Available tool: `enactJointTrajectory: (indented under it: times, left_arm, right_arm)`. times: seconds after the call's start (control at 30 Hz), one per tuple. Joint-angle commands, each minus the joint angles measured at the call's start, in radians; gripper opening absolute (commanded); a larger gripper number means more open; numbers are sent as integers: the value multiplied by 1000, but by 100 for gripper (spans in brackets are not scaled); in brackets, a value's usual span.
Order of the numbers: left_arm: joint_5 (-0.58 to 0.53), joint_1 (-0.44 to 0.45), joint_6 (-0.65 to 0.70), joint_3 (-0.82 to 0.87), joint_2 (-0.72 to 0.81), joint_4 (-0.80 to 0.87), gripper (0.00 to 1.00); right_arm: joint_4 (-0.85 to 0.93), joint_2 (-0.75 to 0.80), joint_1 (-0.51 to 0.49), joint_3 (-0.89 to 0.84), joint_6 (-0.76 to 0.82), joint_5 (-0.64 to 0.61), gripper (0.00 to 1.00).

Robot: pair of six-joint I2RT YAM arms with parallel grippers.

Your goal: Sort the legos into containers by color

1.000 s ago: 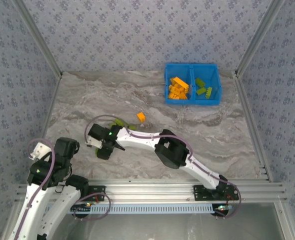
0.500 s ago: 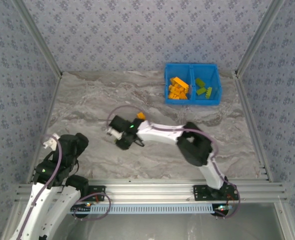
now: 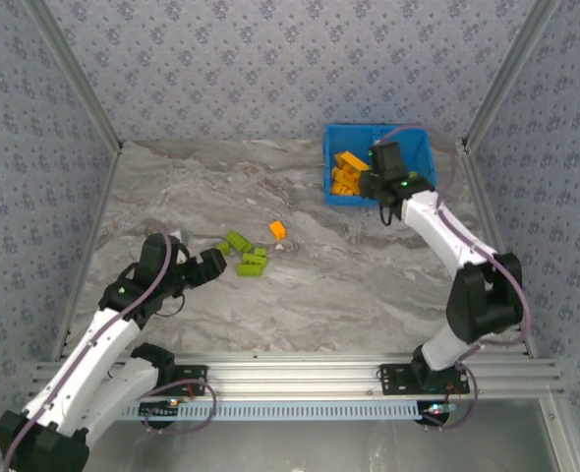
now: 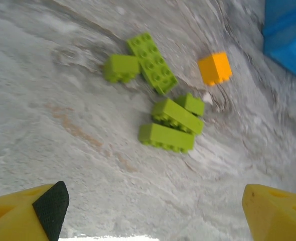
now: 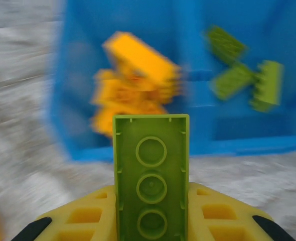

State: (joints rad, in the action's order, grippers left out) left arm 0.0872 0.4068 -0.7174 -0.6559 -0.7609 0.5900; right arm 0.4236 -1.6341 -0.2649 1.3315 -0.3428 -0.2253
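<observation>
My right gripper is shut on an olive-green lego, hollow underside toward the camera. It hangs by the near wall of the blue bin, close to the divider. Orange legos lie in the left container and green legos in the right one. On the table lie several green legos and one orange lego. My left gripper stands open just short of them, nothing between its fingers. Seen from the top, the left gripper sits left of the green legos.
Marble-patterned tabletop with patterned walls and metal rails around it. The blue bin stands at the back right. The right arm's elbow rises near the right edge.
The right arm has swung from the loose pile to the bin, carrying a green lego in shut jaws. The left arm has reached forward to the remaining pile.
</observation>
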Motion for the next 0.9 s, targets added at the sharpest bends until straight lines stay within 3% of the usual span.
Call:
enactJointTrajectory:
  times: [0.0, 0.2, 0.27, 0.37, 0.43, 0.67, 0.87]
  left_arm:
    - [43, 40, 76, -71, -28, -14, 94]
    - [20, 91, 25, -49, -71, 5, 97]
    - [31, 95, 7, -41, -88, -3, 97]
    - [31, 104, -5, -38, -117, -14, 99]
    - [15, 104, -16, -47, -151, -15, 99]
    - [-80, 104, -116, -106, -341, -22, 99]
    - [-286, 76, -140, -154, -435, -47, 99]
  right_arm:
    - [26, -143, 102, 98, -78, -40, 25]
    - [155, -437, 207, 365, -112, -15, 29]
    - [197, -499, 220, 435, -104, -6, 35]
    - [235, -522, 221, 501, -75, -3, 54]
    - [247, -495, 221, 511, -71, -8, 62]
    - [188, -249, 193, 320, -81, -4, 65]
    - [129, 61, 112, 49, -98, 16, 68]
